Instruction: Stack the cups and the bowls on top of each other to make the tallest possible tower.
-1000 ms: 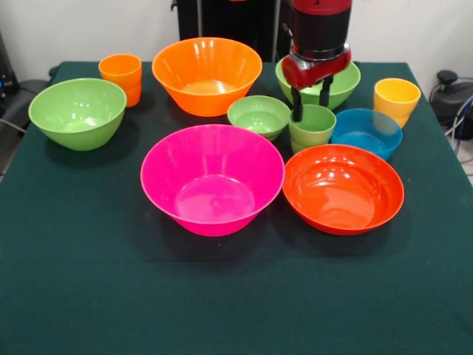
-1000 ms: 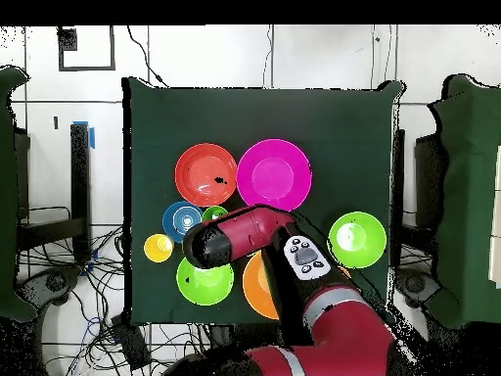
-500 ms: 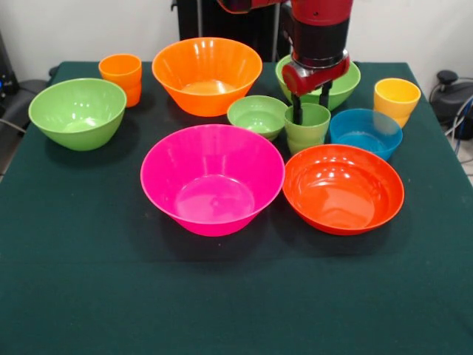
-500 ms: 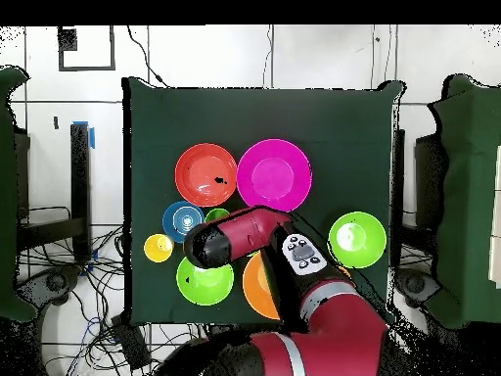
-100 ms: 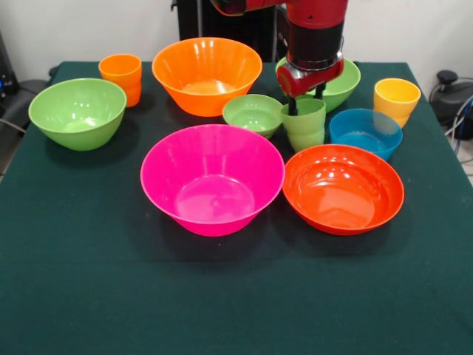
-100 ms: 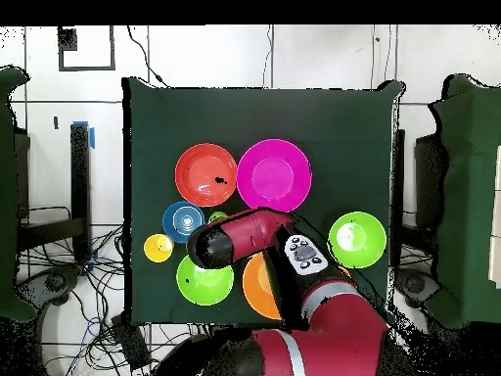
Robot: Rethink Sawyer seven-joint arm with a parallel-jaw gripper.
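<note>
My gripper (image 5: 307,100) is shut on the rim of the green cup (image 5: 305,129), which stands on the cloth between the small green bowl (image 5: 253,115) and the blue bowl (image 5: 366,132). The big pink bowl (image 5: 212,177) stands near the middle of the table, with the red-orange bowl (image 5: 343,186) to its right. In the overhead view the arm (image 6: 240,240) covers the gripper, and only a sliver of the green cup (image 6: 217,216) shows beside the blue bowl.
The orange bowl (image 5: 207,74) and orange cup (image 5: 121,78) stand at the back left. One light green bowl (image 5: 77,112) sits at the left, another (image 5: 344,81) behind the gripper. The yellow-orange cup (image 5: 396,100) is at the right edge.
The gripper has come down and shifted a little left, taking the green cup closer to the small green bowl.
</note>
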